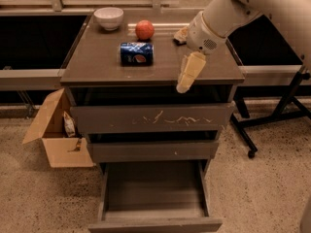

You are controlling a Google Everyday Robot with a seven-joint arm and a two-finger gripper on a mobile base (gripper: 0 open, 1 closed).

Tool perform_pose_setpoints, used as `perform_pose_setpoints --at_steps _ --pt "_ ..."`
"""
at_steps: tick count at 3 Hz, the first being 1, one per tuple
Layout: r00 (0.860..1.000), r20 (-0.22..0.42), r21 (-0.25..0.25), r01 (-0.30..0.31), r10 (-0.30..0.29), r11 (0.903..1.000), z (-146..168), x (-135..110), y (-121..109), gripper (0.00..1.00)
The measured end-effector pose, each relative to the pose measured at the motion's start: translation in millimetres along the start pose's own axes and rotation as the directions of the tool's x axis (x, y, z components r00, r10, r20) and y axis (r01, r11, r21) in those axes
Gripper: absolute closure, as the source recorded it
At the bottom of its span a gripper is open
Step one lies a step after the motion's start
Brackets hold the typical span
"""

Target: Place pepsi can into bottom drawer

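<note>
The blue pepsi can (136, 53) lies on its side, left of the gripper (183, 84). The bottom drawer (155, 224) stands open, well below it.
</note>
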State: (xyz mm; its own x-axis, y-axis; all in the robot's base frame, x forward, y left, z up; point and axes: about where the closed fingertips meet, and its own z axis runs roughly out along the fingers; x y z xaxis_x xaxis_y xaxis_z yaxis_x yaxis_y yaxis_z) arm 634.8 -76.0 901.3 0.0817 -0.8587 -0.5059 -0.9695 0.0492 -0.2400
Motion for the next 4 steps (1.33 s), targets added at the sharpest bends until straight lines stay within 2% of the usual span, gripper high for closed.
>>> perform_pose_setpoints --at_steps 1,3,4 --pt "1.0 0.0 0.0 0.0 0.0 1.0 0 0 0 0.0" --pt "0.994 0.018 -0.018 0.107 -0.106 0.9941 42 -24 -55 0.0" --pt "0.986 0.066 -0.028 0.153 -0.151 0.9878 72 -45 -82 0.0"
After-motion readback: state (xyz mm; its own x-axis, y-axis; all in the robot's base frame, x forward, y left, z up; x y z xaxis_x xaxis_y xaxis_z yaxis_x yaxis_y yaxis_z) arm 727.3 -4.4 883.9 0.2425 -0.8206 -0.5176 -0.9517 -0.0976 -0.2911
